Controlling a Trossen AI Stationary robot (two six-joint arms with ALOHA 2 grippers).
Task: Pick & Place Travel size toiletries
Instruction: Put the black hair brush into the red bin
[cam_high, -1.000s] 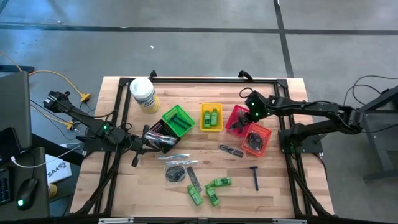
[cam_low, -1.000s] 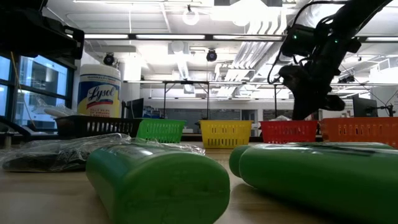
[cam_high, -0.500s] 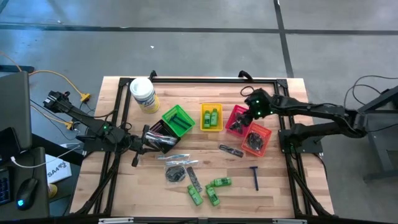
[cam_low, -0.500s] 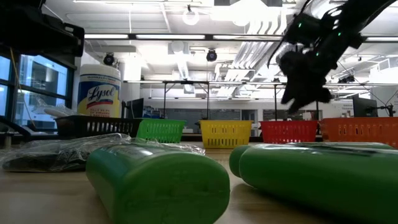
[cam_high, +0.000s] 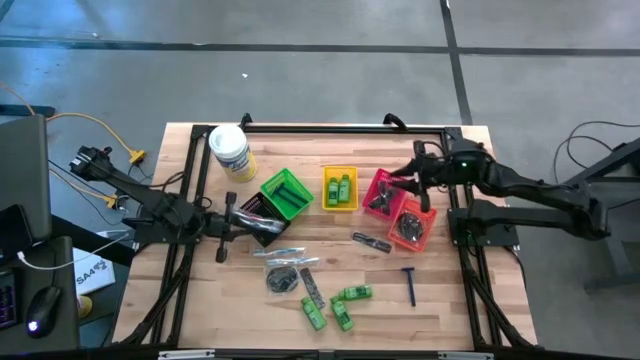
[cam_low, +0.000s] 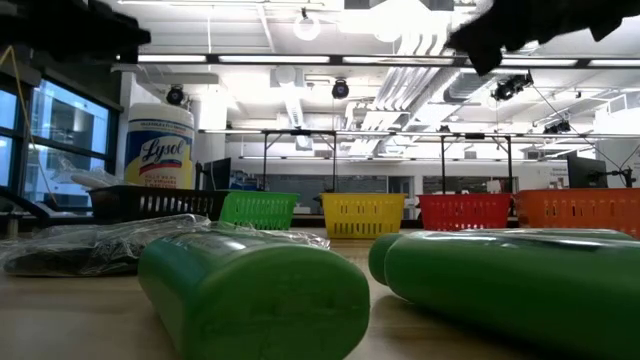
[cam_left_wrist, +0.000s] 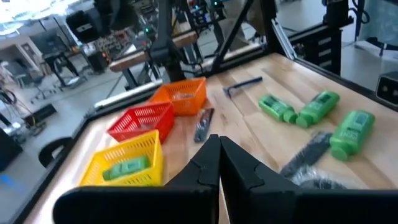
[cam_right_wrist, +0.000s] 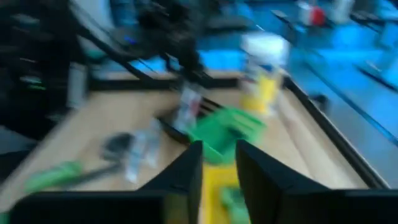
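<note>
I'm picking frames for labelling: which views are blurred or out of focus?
Right wrist view: motion-smeared throughout. Low view: the near green bottles are soft and fill the foreground; the baskets behind are sharper. High view: crisp. Left wrist view: slightly soft.

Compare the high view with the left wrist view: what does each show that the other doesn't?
Only the high view shows the white tub and the green basket. Only the left wrist view shows the left gripper shut, close up. Both show the yellow basket holding green bottles, the orange basket, the blue razor and the loose green bottles.
</note>
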